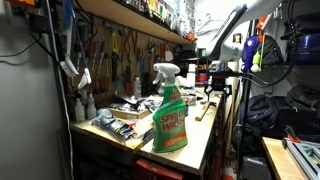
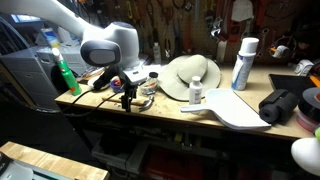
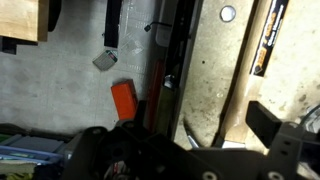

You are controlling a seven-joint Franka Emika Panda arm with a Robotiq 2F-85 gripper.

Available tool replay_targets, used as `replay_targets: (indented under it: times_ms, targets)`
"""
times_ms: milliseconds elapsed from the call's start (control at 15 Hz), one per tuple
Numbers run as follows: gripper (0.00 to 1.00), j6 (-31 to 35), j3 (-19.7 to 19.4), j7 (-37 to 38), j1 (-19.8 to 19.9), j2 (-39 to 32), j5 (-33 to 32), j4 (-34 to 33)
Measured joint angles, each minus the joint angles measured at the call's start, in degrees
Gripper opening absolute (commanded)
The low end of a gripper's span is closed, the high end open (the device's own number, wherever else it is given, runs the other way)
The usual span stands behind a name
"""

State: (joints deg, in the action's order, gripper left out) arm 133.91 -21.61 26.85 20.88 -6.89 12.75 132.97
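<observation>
One cluttered wooden workbench [image 1: 198, 135] in a tool-hung workshop; green spray bottle [image 1: 170, 115] at one end, gripper [image 2: 128, 93] by the bench edge, jaws spread wide, empty.

"SPRAY WASH" on green spray bottle [image 1: 169, 116] label.

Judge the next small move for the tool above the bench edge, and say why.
Probably a short sideways shift to centre the tool over the wooden handle, before any lowering. In the wrist view its jaws look open and empty, and the handle lies off-centre, towards one side of the tool. The orange piece sits off to the opposite side.
</observation>
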Motion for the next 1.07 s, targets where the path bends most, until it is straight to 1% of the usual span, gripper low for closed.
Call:
replay_targets:
  times_ms: [200, 467, 533, 600, 733, 800, 867, 1000, 1067]
  targets:
    - [1.0, 0.3, 0.1, 0.1, -0.1, 0.0, 0.3, 0.0]
    - [1.0, 4.6, 1.0, 1.2, -0.6, -0.1, 5.7, 0.8]
    - [0.98, 6.2, 1.3, 1.5, -0.9, -0.1, 6.8, 1.1]
    - [0.86, 8.0, 1.7, 1.8, -1.1, -0.1, 7.7, 1.4]
    - [0.76, 12.7, 2.3, 2.6, -1.9, -0.2, 8.4, 2.4]
    - [0.66, 15.2, 2.4, 3.3, -2.3, -0.3, 8.3, 2.9]
    - [0.62, 17.8, 2.4, 3.8, -2.8, -0.4, 8.1, 3.4]
    - [0.65, 22.5, 2.4, 5.2, -3.5, -1.0, 7.0, 4.7]
    - [0.69, 24.6, 2.4, 6.1, -3.8, -1.4, 5.9, 5.3]
